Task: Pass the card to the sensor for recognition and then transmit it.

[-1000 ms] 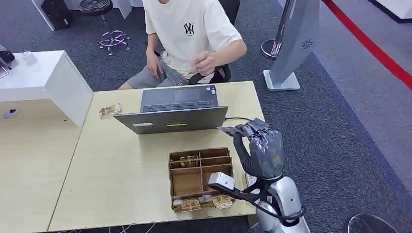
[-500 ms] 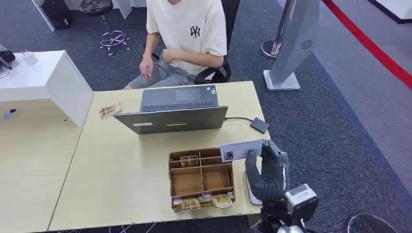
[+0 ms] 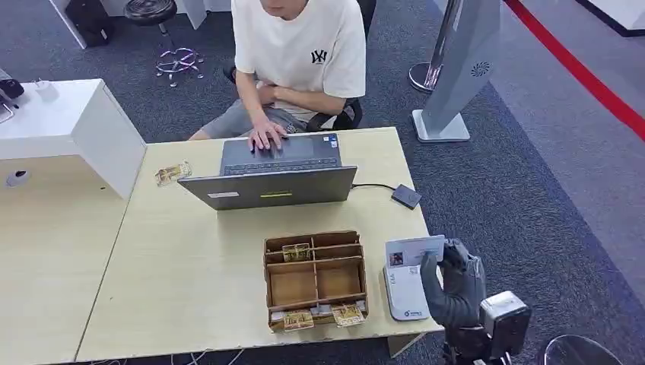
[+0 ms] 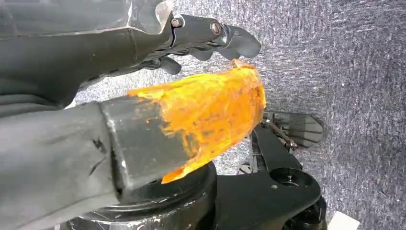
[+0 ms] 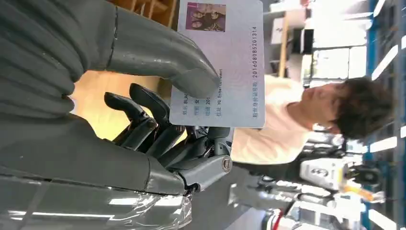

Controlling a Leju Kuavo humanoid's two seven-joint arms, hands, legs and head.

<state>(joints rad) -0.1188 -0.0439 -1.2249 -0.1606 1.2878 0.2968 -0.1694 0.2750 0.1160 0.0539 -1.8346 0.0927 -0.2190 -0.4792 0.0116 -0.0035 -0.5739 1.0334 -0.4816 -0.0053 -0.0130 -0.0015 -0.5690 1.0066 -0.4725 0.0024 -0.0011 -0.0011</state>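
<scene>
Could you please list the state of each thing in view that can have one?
card: held upright by the right hand, above the white sensor pad.
left hand: holds nothing, hanging over the carpet.
laptop: open, person's hand on its keyboard.
wooden organiser: open-topped, middle compartments bare, small packets in the front and back ones.
black box: cabled, lying on the table.

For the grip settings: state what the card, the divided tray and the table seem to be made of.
Card: probably glossy laminated plastic; thin, stiff, printed, staying flat in the right hand.
Divided tray: apparently brown cardboard or thin wood; matte, with thin slotted partitions.
Table: pale wood-look top, likely laminate; smooth, even colour, faint sheen.
</scene>
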